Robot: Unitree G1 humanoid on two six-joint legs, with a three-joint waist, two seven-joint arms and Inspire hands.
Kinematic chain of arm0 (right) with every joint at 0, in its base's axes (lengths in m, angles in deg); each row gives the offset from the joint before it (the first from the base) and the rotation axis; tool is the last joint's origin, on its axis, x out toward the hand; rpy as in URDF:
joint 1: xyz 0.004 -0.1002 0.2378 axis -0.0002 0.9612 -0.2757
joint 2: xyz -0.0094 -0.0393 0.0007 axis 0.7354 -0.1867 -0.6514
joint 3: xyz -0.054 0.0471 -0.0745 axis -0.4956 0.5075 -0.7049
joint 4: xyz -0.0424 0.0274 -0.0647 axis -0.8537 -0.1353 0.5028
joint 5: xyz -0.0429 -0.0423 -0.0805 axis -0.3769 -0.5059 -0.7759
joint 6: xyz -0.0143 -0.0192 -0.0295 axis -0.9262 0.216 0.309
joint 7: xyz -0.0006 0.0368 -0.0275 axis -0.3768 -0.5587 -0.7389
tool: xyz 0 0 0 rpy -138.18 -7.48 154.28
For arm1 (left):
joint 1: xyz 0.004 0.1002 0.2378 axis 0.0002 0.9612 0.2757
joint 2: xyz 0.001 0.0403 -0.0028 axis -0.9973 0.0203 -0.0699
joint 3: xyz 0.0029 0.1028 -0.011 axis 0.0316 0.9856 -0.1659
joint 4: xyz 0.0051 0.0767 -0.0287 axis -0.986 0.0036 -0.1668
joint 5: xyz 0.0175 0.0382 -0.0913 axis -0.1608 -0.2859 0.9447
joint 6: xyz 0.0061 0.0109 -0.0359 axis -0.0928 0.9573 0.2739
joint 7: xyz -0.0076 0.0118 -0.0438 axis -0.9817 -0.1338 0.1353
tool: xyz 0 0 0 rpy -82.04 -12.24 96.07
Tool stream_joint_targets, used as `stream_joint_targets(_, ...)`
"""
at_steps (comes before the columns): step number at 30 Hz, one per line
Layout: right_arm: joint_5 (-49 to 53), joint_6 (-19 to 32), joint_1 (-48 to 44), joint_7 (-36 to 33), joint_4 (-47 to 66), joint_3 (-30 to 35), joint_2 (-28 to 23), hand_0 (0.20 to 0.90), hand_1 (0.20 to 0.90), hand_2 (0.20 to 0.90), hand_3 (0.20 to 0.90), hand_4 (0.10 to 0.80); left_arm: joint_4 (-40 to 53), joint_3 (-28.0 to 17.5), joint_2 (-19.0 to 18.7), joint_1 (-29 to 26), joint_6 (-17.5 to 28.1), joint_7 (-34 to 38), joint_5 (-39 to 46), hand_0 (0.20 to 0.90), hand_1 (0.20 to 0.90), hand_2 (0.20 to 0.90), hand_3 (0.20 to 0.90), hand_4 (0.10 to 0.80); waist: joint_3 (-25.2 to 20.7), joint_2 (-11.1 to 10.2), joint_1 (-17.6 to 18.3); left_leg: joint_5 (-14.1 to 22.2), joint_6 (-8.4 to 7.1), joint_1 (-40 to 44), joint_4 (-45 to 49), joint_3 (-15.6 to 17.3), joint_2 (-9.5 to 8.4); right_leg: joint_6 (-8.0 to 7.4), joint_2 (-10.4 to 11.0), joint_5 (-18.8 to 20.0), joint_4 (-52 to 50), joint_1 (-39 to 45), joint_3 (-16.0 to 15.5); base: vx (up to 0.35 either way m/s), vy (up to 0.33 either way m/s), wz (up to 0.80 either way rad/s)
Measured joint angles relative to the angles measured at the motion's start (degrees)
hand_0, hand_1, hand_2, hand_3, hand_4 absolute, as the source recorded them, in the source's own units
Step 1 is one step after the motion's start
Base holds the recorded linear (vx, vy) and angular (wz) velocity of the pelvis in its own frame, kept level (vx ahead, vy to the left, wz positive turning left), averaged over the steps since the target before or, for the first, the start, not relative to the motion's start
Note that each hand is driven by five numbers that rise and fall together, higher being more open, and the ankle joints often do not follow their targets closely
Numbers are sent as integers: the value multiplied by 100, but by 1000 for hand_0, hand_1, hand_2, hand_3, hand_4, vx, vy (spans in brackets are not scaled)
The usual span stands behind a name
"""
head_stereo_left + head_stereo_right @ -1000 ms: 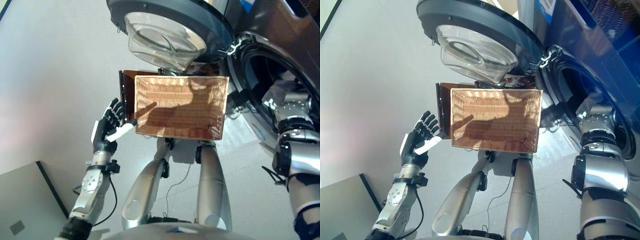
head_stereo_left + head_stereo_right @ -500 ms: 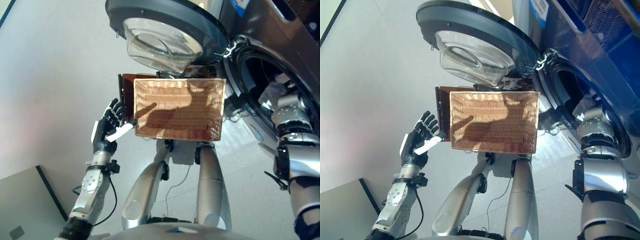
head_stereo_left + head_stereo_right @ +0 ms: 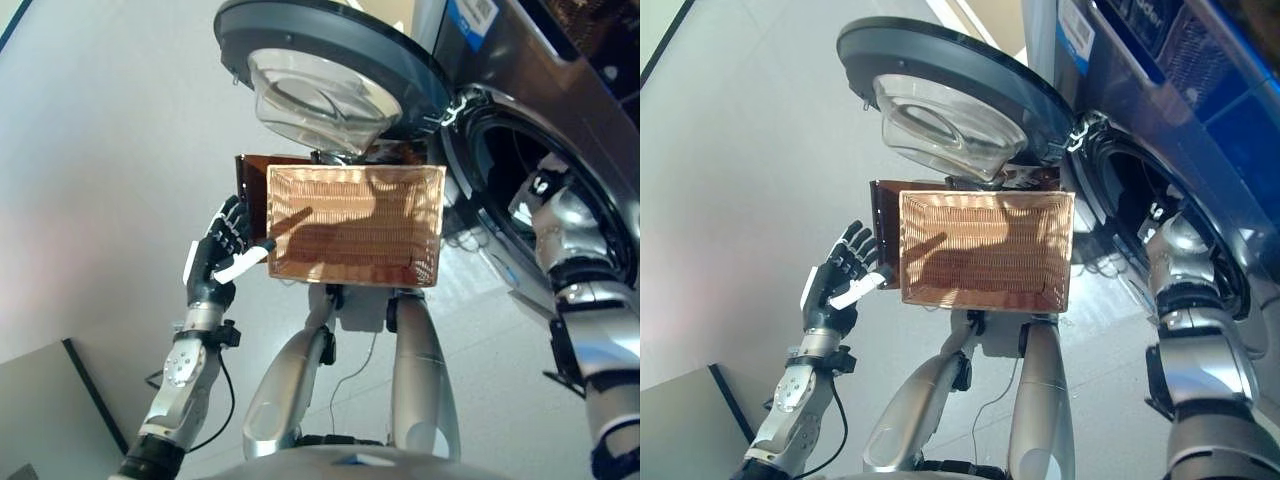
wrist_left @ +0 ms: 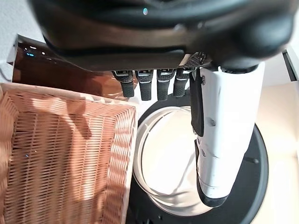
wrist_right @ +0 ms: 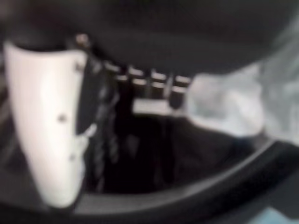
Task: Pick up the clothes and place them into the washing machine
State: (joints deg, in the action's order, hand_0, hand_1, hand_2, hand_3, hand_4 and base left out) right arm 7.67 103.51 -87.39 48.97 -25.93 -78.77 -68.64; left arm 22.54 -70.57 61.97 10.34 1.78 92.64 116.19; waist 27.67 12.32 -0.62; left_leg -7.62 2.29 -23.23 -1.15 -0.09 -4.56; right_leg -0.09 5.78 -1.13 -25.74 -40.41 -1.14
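My right arm [image 3: 568, 235] reaches into the washing machine's dark drum [image 3: 495, 150], and the eye views hide its hand inside. In the right wrist view my right hand [image 5: 46, 126] has straight fingers and holds nothing. A pale cloth [image 5: 224, 105] lies in the drum just past them. The wicker basket [image 3: 380, 240] in front of me is empty. My left hand [image 3: 213, 258] hovers open beside the basket's left edge, apart from it.
The machine's round door [image 3: 320, 60] with its glass bowl stands open above the basket. A dark brown stand [image 3: 250, 175] shows behind the basket's left corner. A grey box [image 3: 40, 400] sits on the floor at lower left.
My right arm has pushed deeper into the drum, and the pale cloth seen by it earlier is now inside. The camera has shifted slightly. My left hand has stayed put.
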Motion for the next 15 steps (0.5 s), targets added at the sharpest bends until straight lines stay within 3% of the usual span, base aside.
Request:
stream_joint_targets(3,-580,-356,390,264,53,-209,-9,900,900,900,900,800,3,-7,-1,56,5,-80,-18,900,900,900,900,800,-83,-104,-46,70,1,164,-12,-62,18,-51,4,-61,45,194,-64,45,-12,6)
stream_joint_targets(9,-964,-445,1054,516,325,-380,314,900,900,900,900,800,-71,-43,14,210,-11,-127,-131,900,900,900,900,800,-95,-198,-36,78,-29,552,-47,-156,124,5,-74,-18,286,738,-207,29,-1,2)
stream_joint_targets(15,-1505,-521,1391,531,588,-530,534,900,900,900,900,800,-80,-258,-4,287,-16,-121,-199,900,900,900,900,800,-298,-552,-48,80,-28,575,-106,-191,144,-30,-81,-36,402,802,-277,-20,3,1)
